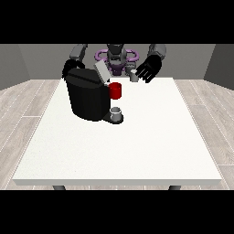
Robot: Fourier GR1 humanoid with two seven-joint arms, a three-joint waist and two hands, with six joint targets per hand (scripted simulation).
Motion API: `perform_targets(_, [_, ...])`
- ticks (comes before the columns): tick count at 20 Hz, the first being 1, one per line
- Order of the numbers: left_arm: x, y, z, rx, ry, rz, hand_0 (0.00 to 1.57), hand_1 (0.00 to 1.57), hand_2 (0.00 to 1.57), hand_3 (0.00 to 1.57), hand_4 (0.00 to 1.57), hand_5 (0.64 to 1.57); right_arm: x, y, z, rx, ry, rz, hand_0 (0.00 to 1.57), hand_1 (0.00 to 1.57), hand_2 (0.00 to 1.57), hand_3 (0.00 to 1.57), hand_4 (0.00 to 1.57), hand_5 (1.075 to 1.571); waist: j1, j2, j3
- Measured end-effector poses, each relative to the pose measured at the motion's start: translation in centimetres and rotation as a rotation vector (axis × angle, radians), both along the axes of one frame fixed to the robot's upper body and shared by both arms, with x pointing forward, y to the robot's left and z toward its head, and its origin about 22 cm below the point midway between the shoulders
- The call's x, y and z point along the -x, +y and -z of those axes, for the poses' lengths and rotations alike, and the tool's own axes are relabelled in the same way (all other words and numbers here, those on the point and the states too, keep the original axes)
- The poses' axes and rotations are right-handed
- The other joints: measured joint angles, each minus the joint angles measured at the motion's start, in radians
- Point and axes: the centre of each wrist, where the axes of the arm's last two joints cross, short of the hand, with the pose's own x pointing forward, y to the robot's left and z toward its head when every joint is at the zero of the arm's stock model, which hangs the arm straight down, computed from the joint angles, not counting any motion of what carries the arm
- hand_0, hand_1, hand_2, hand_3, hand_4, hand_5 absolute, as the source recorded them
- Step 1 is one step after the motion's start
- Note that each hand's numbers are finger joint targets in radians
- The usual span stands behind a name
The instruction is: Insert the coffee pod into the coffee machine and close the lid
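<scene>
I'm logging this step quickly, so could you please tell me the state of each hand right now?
Hand at the view's right: open, fingers spread, holding nothing.
Hand at the view's left: mostly hidden behind the coffee machine; cannot be told.

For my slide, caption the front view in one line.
Humanoid robot behind white table, open hand near small grey pod, black coffee machine with raised lid.

white table (137,146), wood-plank floor (27,105), grey walls (18,59).

Grey humanoid torso (116,57), purple rings at its chest, grey upper arms, black hands with spread fingers (145,72)
</scene>
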Motion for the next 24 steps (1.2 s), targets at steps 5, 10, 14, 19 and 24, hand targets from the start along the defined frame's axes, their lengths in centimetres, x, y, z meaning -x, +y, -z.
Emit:
perform_targets(5, [-0.7,0.6,-3.8,0.025,-0.032,-0.039,1.26,1.26,1.29,1.22,0.47,1.571,-0.3,0.2,-1.2,0.019,-0.021,-0.021,0.0,0.0,0.0,0.0,0.51,1.571,-0.038,0.016,0.0001])
perform_targets(10, [-1.1,0.1,-6.4,0.033,-0.083,-0.043,1.28,1.28,1.33,1.27,0.52,1.571,-1.2,0.9,-3.1,0.025,-0.069,-0.022,0.0,0.0,0.0,0.0,0.55,1.571,-0.069,0.059,0.0001])
perform_targets(14, [-1.2,0.1,-8.1,0.026,-0.111,-0.034,1.26,1.26,1.3,1.24,0.49,1.571,-1.6,0.6,-3.7,0.035,-0.099,-0.007,0.0,0.0,0.0,0.0,0.48,1.571,-0.073,0.089,-0.0001])
perform_targets(19, [-1.4,-0.9,-8.7,0.02,-0.129,-0.031,1.31,1.31,1.33,1.23,0.49,1.571,-1.9,0.4,-4.2,0.039,-0.115,0.002,0.0,0.0,0.0,0.0,0.52,1.571,-0.08,0.108,0.0])
perform_targets(24, [-1.5,-1.2,-8.8,0.011,-0.116,-0.031,1.32,1.32,1.33,1.23,0.51,1.571,-1.9,-0.1,-4.4,0.037,-0.12,0.014,0.0,0.0,0.0,0.0,0.54,1.571,-0.087,0.12,0.0001])
